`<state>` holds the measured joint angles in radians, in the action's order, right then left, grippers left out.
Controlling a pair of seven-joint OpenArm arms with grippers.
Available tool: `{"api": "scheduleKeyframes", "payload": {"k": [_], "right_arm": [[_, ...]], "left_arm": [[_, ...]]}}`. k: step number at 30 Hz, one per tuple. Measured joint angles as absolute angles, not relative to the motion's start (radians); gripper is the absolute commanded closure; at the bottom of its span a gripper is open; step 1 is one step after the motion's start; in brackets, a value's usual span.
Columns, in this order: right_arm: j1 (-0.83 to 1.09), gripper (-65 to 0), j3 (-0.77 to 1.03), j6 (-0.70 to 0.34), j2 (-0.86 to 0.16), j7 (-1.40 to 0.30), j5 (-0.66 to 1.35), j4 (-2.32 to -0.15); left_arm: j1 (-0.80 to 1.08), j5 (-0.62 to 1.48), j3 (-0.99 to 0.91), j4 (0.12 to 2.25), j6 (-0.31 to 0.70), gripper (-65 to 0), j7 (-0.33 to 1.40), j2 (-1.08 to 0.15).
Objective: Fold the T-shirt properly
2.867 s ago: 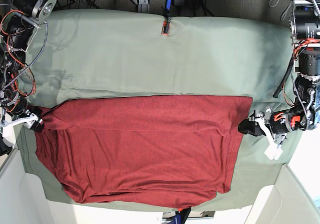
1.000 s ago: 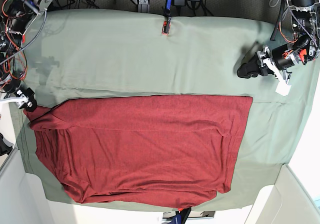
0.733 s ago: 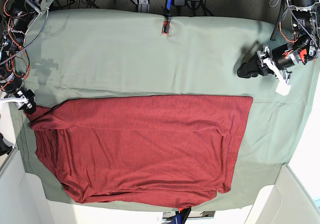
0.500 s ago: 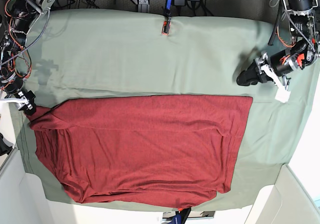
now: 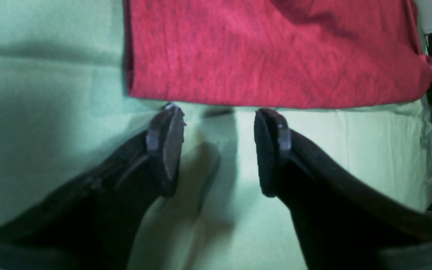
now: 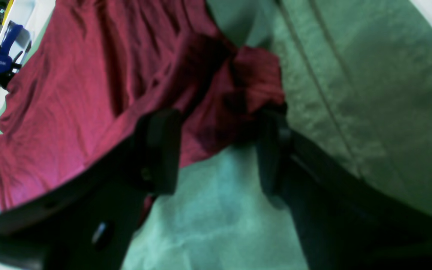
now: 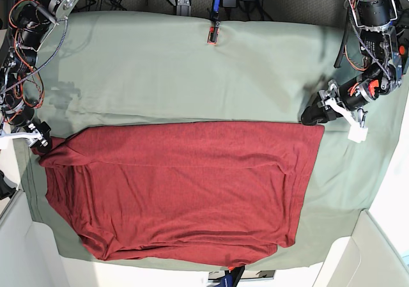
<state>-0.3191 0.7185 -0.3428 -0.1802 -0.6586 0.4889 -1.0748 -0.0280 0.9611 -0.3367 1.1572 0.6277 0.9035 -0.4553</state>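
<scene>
Maroon T-shirt (image 7: 179, 191) lies flat on my green sheet (image 7: 192, 69); left gripper (image 5: 218, 150) gapes wide beside its corner, right gripper (image 6: 216, 150) spread around the bunched sleeve.

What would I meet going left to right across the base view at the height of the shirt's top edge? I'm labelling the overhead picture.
right pincer at the shirt's corner → T-shirt → left pincer by the shirt's other top corner → bare green cloth sheet.

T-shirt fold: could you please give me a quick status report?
Left hand open, just short of T-shirt corner. Right hand open around opposite corner. T-shirt flat on green sheet. Nothing obstructing.
</scene>
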Motion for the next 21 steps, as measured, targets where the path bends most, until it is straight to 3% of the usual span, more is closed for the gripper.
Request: {"api": "scheduleKeyframes", "payload": {"k": [10,21], "right_arm": [[-0.341,-32.3,0.719,-0.340,-0.166,-0.648,0.469,-1.060],[-0.407,-32.3,0.719,-0.340,-0.163,-0.630,0.436,-0.981]], "left_arm": [[-0.109,0.838,-0.301,1.155,0.553,-34.2,0.859,-0.399],[-0.237,0.779,-0.257,1.000,0.517,-34.0,0.800,-0.395]]}}
